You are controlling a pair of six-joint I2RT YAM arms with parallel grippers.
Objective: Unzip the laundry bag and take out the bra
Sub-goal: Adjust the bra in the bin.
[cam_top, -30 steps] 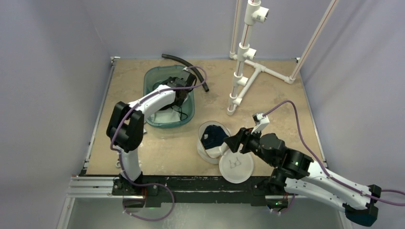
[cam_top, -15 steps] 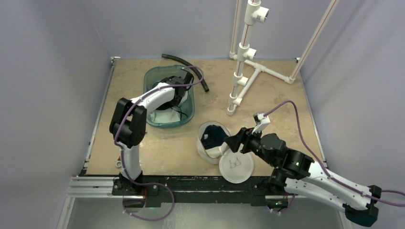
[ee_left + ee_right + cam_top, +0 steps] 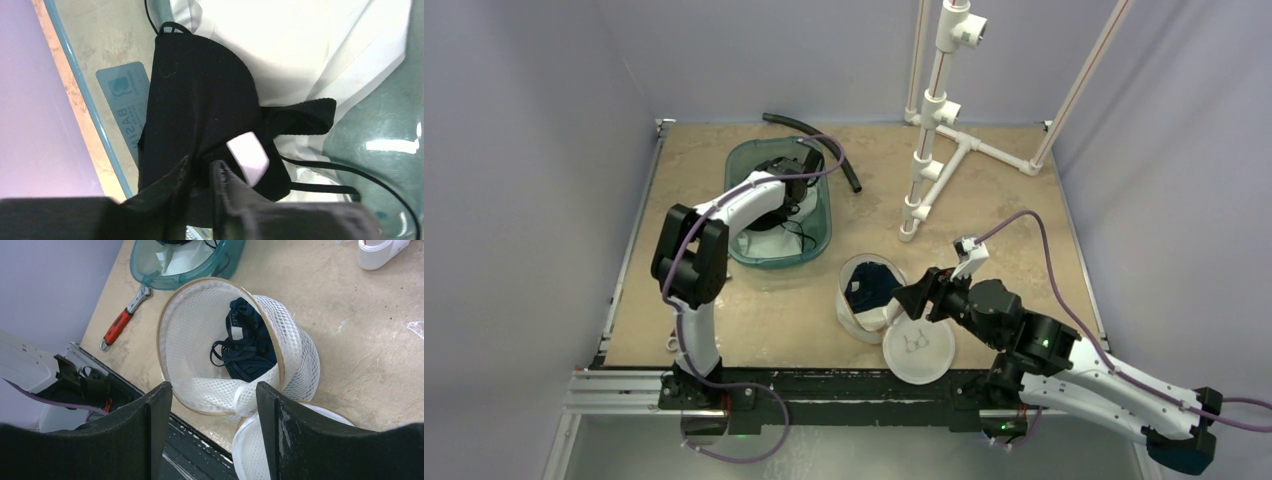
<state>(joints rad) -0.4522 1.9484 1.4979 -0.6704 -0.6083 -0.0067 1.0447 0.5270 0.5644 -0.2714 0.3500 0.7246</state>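
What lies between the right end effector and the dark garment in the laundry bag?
Only the folded near rim of the laundry bag separates the right end effector from the dark garment, per the right wrist view.

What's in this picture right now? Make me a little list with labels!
laundry bag: unzipped, tipped on its side, lid flopped open beside it
inside the bag: navy bra, not out yet
left gripper: down in the teal tub, pinching a black bra
right gripper: open, at the bag's rim
also there: red-handled wrench
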